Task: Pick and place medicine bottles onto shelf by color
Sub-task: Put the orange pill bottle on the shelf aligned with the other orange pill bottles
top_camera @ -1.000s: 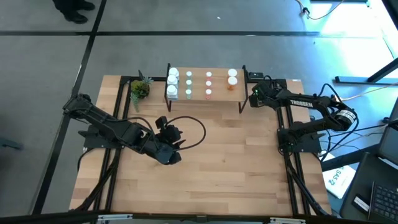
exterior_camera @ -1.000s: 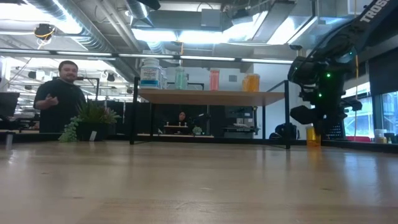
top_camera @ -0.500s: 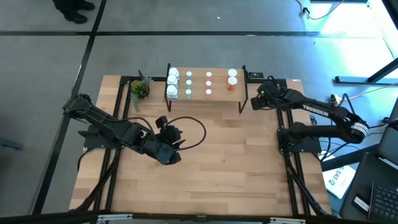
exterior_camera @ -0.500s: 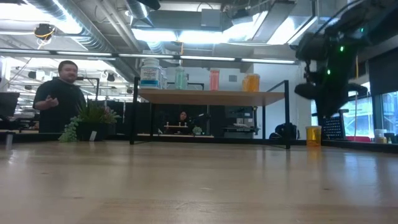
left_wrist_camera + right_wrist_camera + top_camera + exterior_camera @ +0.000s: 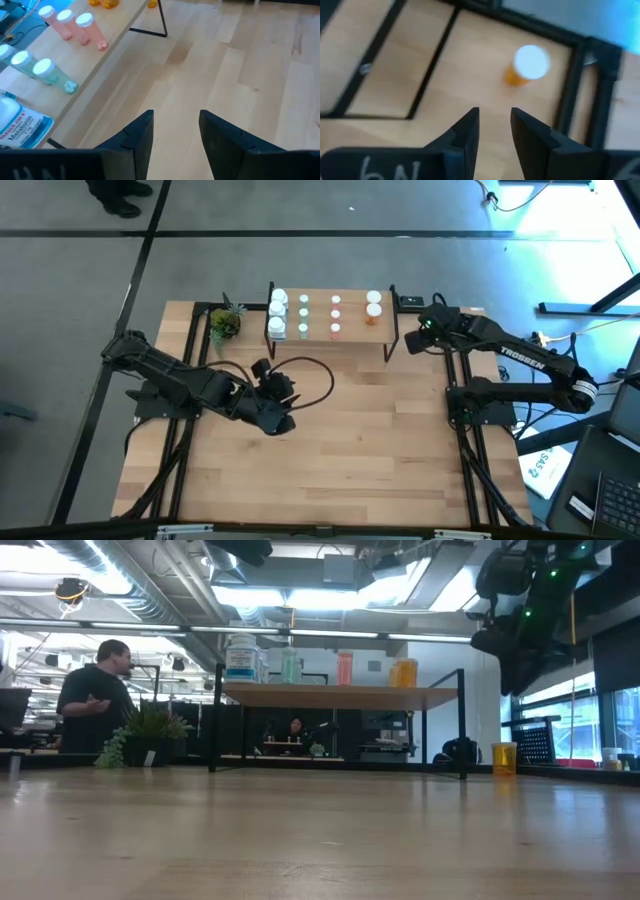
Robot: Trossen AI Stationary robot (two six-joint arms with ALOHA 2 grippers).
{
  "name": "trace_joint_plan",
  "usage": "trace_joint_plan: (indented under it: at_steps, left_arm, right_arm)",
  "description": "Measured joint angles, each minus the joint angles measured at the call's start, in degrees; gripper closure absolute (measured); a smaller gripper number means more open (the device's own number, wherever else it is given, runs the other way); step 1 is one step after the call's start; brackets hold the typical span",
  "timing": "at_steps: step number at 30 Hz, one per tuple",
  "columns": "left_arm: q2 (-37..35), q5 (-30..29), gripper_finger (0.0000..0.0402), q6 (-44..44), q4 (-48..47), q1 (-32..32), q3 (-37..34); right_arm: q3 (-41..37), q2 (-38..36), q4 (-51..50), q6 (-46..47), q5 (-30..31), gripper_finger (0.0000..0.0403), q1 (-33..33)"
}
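The shelf (image 5: 330,332) stands at the table's far side on thin black legs. On it stand rows of white (image 5: 278,313), pale green (image 5: 304,316), pink (image 5: 335,316) and orange bottles (image 5: 373,304). One orange bottle (image 5: 526,66) stands upright on the table right of the shelf; it also shows in the low view (image 5: 504,757). My right gripper (image 5: 494,131) hovers high above it, open and empty. My left gripper (image 5: 175,136) is open and empty over the table's middle (image 5: 281,408), near side of the shelf.
A small potted plant (image 5: 225,323) stands left of the shelf. Black frame rails (image 5: 462,370) run along the table's left and right sides. A person (image 5: 95,695) stands beyond the far edge. Bare tabletop (image 5: 370,440) lies on the near side of the shelf.
My right gripper has risen from just beside the lone orange bottle to well above it, and has drifted a little toward the table's right edge; the bottle stays upright on the table. My left gripper has shifted slightly toward the shelf.
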Motion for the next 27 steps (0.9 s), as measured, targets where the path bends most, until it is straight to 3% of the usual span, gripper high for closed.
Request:
trace_joint_plan:
  at_steps: [8, 19, 27]
  left_arm:
    - [0.00, 1.77, 0.0250, 0.00, 0.39, 0.00, 0.00]
    - [0.00, 1.90, 0.0250, 0.00, 0.41, 0.00, 0.00]
    - [0.00, 1.90, 0.0250, 0.00, 0.41, 0.00, 0.00]
  right_arm:
    - [0.03, 0.00, 0.28, -1.65, -13.98, 0.0289, -0.02]
    - [0.01, 0.02, 0.32, 12.16, -13.83, 0.0289, -0.02]
    - [-0.01, 0.02, 1.41, 13.60, -13.83, 0.0289, -0.04]
